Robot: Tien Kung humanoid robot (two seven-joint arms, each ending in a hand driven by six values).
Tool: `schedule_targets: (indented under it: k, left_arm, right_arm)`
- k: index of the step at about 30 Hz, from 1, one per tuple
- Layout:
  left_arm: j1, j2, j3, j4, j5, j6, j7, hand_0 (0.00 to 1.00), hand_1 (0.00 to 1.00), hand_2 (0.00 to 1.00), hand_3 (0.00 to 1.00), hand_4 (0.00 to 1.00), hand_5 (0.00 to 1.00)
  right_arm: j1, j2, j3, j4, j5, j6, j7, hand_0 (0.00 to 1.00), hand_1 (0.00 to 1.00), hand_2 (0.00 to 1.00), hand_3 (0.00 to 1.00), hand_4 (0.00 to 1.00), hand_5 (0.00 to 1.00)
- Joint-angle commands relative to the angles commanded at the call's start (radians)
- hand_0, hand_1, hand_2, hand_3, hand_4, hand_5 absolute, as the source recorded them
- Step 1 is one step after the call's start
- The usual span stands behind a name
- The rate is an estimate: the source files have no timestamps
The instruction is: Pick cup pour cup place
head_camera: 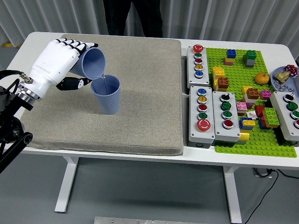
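My left hand (70, 63), white with black fingertips, is shut on a light blue cup (93, 64) and holds it tilted, mouth facing right and down. A thin stream of water runs from its lip into a second blue ribbed cup (107, 95), which stands upright on the grey mat (140, 93). The held cup's rim hangs just above the left edge of the standing cup's rim. My right hand is out of view.
Grey button boxes (202, 107) stand right of the mat. Further right, a green baseplate (238, 60) carries several coloured bricks and an orange fruit (262, 78). A person in dark clothes (133, 16) stands at the far side of the table.
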Motion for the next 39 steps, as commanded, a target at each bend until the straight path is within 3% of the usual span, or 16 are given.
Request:
schedule_targets:
  k: [25,30,39]
  left_arm:
    - [-0.018,0.036,0.081,0.015,0.0,0.062,0.035,0.447,0.497,0.544,0.565,0.655,0.019]
    - [-0.02,0.032,0.086,0.022,0.0,0.061,0.04,0.448,0.497,0.544,0.565,0.653,0.02]
    - [-0.019,0.029,0.075,0.014,0.0,0.014,0.039,0.452,0.497,0.547,0.565,0.649,0.023]
  right_arm:
    - [-0.001,0.0,0.0,0.0,0.0,0.0,-0.001,0.745,0.716,0.737,0.637,0.19,0.422]
    - [-0.003,0.001,0.002,0.0,-0.004,0.0,-0.002,0.746,0.717,0.736,0.637,0.19,0.421]
    - [-0.005,0.002,0.003,0.0,-0.006,0.0,-0.002,0.745,0.717,0.738,0.636,0.189,0.425]
